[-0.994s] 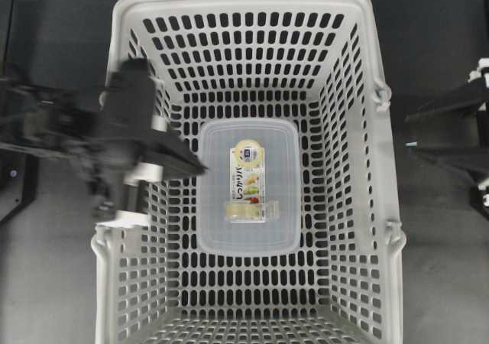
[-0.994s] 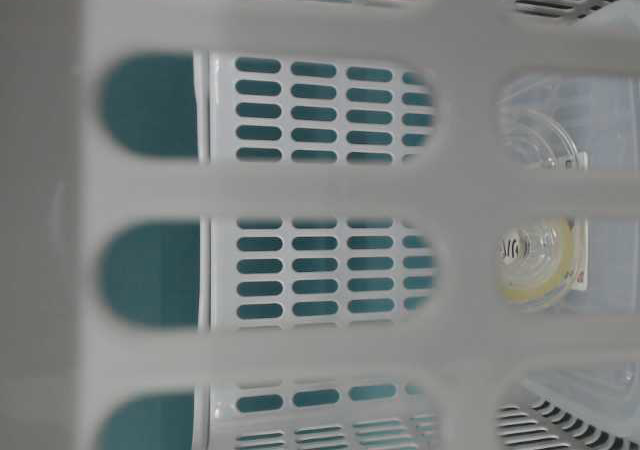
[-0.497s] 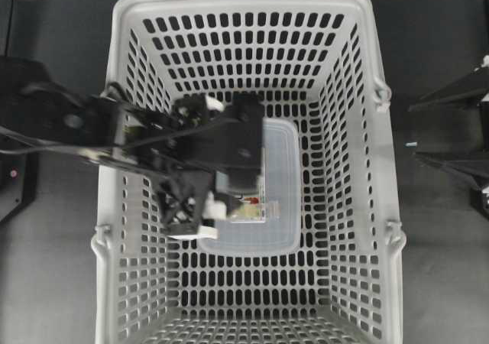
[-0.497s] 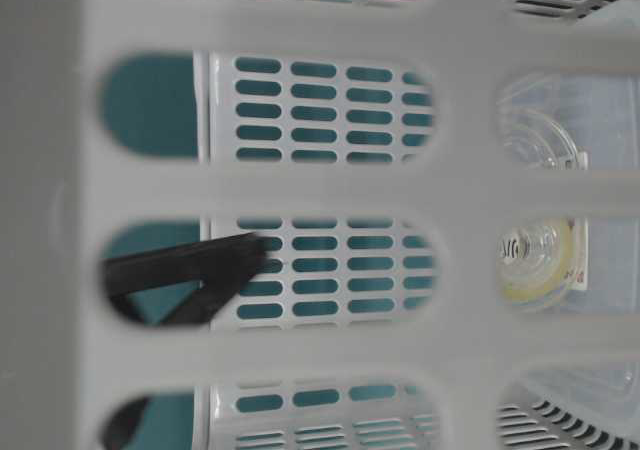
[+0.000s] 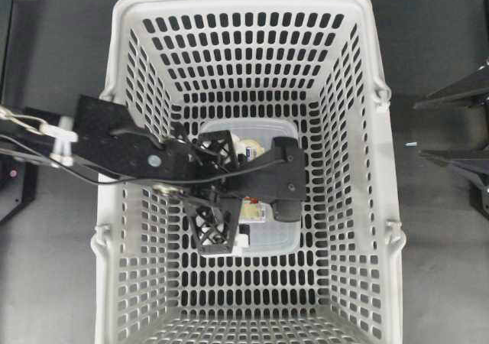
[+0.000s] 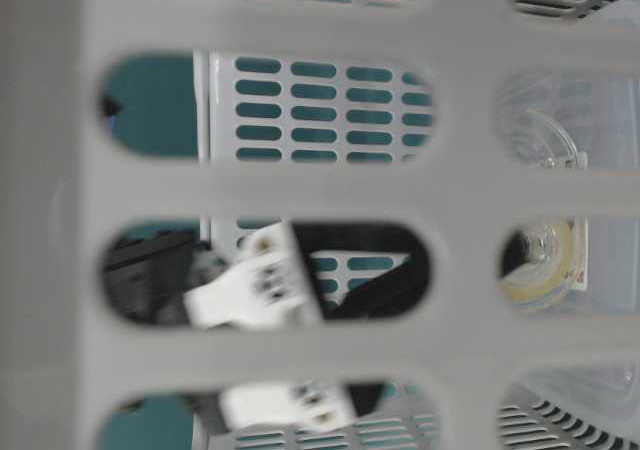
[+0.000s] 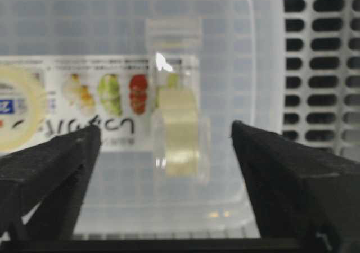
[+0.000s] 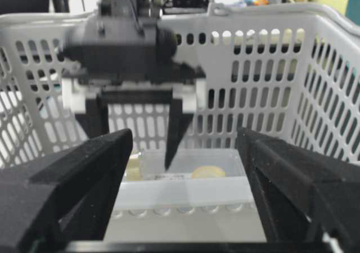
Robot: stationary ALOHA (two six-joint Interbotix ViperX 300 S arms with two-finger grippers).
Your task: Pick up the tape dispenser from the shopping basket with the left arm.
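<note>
Jaws spread wide, the left gripper [image 7: 163, 146] hangs inside the shopping basket [image 5: 367, 206] above the tape dispenser [image 7: 177, 132], holding nothing. In the left wrist view its two black fingers frame a small clear dispenser with a pale roll of tape, which sits on the flat translucent box [image 7: 225, 56] with the printed label [image 7: 101, 112]; finger tips stand at about three and nine o'clock of the roll, well clear of it on either side. That straddle looks deliberate — the opening is set so the dispenser falls between the fingers once the arm goes lower.

From overhead, the left arm [image 5: 122, 145] reaches in over the basket's wall from nine o'clock, its wrist tipped down over the box at the centre of the basket floor. The box lies flat on the slotted floor, long side running twelve to six, and the arm's body covers most of it, leaving only its far and near ends showing.

The right wrist view shows the left gripper's fingers pointing down, tips just above the box lid; whether they touch it I cannot tell. The table-level view gives only white finger mounts through a basket slot, with a tape roll to their three o'clock.

The right gripper [image 8: 183, 191] is also wide open and empty — parked outside the basket at three o'clock, facing in, out of the left arm's way.

By my judgement the approach is nearly done; closing and lifting remain.
</note>
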